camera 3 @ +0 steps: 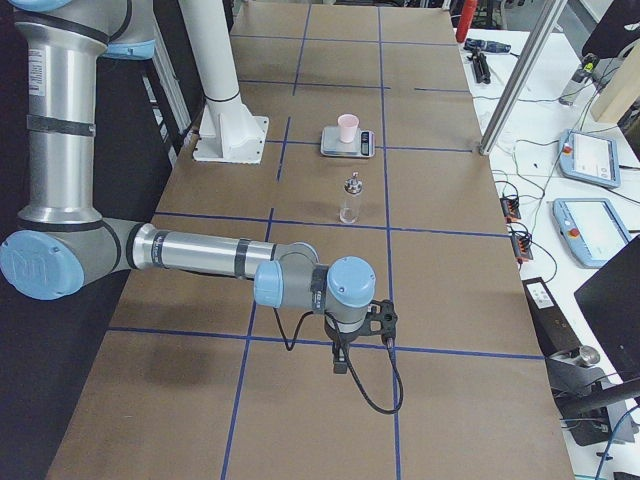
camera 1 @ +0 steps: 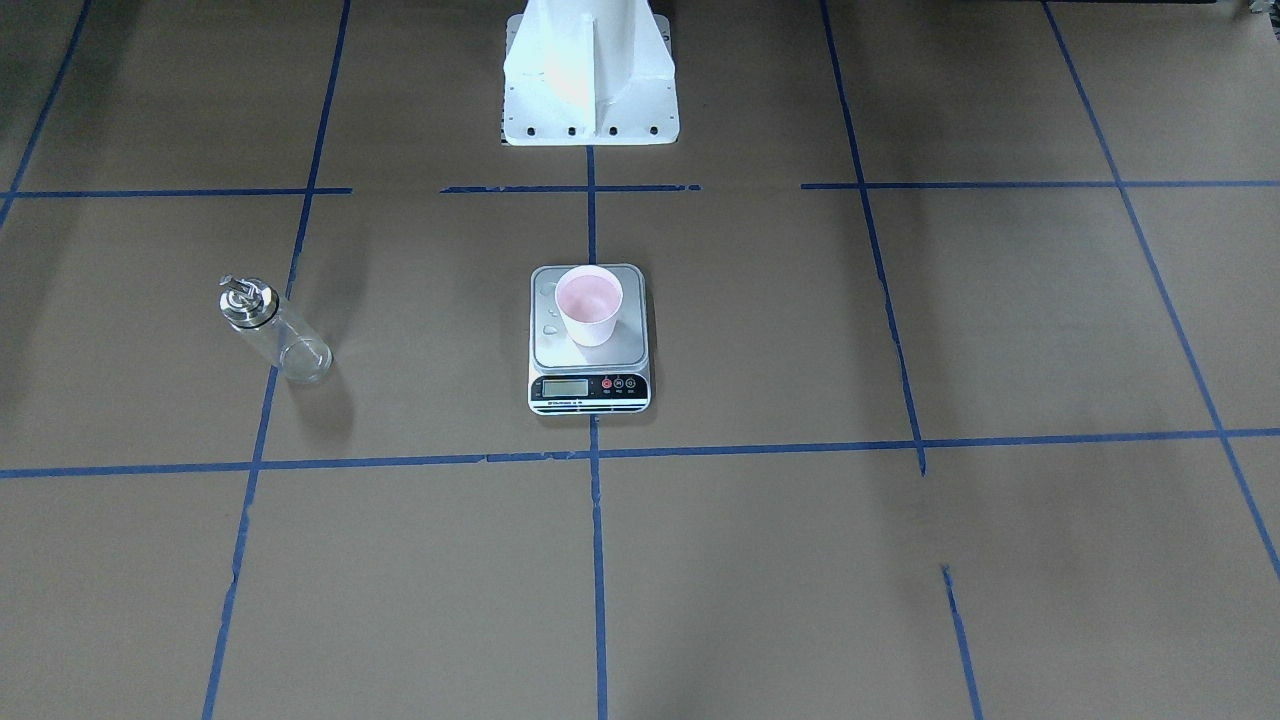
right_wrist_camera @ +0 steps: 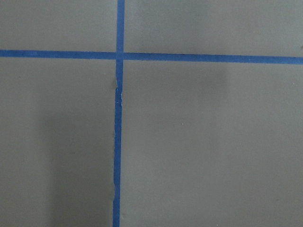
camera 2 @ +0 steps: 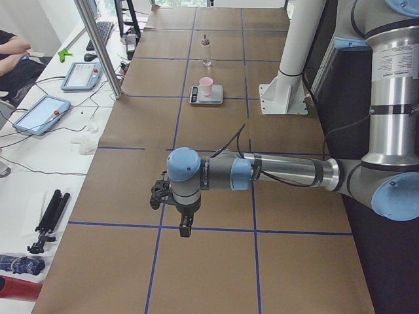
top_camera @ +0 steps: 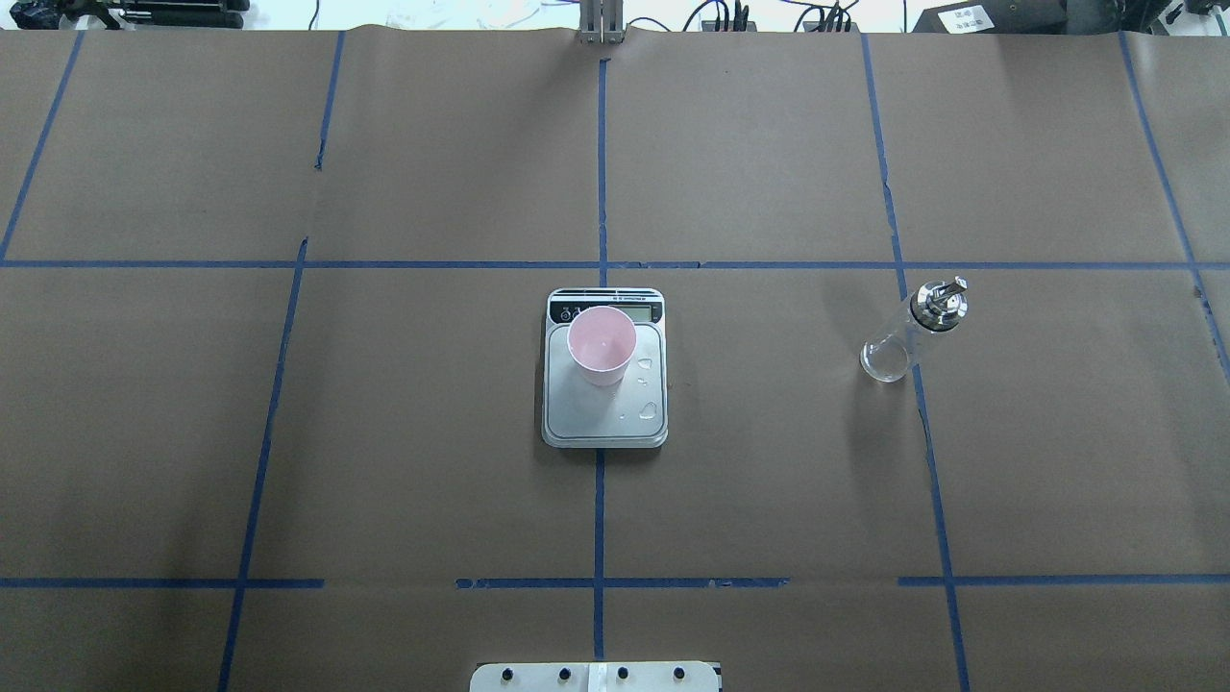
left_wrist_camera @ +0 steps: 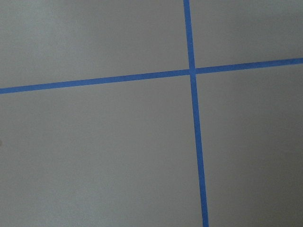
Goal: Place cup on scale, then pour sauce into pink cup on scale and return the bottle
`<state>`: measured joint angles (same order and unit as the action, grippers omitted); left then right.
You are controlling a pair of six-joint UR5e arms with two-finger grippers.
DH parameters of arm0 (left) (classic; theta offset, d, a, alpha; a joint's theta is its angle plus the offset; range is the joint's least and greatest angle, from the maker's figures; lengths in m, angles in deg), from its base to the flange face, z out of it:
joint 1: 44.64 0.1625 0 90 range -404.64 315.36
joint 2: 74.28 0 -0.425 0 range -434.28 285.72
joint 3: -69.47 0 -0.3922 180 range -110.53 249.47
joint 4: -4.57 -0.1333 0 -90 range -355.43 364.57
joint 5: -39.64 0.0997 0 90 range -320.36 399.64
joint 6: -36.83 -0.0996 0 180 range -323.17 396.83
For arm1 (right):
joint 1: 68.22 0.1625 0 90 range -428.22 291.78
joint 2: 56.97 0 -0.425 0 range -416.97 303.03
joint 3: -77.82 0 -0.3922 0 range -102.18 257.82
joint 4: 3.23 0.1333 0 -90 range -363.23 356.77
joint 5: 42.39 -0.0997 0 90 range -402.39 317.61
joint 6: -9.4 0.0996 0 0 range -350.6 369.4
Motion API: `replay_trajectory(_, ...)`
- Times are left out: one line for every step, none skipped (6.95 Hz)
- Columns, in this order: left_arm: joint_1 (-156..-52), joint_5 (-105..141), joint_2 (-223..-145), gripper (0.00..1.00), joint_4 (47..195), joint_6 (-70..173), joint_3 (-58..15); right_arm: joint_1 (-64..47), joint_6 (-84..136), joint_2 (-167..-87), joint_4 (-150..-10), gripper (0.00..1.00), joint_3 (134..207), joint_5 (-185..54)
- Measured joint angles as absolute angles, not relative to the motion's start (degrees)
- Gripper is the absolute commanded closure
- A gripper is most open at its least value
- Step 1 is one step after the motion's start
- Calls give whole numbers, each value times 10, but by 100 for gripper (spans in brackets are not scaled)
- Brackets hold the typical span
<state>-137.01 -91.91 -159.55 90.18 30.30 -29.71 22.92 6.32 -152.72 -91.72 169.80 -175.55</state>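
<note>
The pale pink cup (camera 1: 590, 305) stands upright on the grey platform of the scale (camera 1: 560, 345) at the table's middle; it also shows in the overhead view (top_camera: 602, 344). A few clear drops lie on the scale's platform (top_camera: 596, 413). The clear glass bottle (camera 1: 275, 330) with a silver spout cap stands upright on the robot's right side, apart from the scale (top_camera: 908, 332). My left gripper (camera 2: 156, 196) hovers far out at the table's left end; I cannot tell if it is open or shut. My right gripper (camera 3: 388, 320) hovers at the right end; I cannot tell its state either.
The robot's white base (camera 1: 590, 75) stands behind the scale. Brown paper with blue tape lines (top_camera: 601, 173) covers the table. Tablets and cables (camera 2: 40, 112) lie on a side bench beyond the table's edge. Both wrist views show only paper and tape.
</note>
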Motion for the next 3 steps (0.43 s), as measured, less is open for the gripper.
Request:
replay_trajectory(-1370, -919, -1595, 0, 902, 303, -295, 229, 63, -1527, -917, 0, 1698, -1756)
replay_trajectory(-1370, -919, -1595, 0, 902, 302, -294, 229, 63, -1527, -916, 0, 1698, -1757)
replay_trajectory(-1370, -919, -1595, 0, 902, 302, -294, 229, 64, -1527, -916, 0, 1698, -1757)
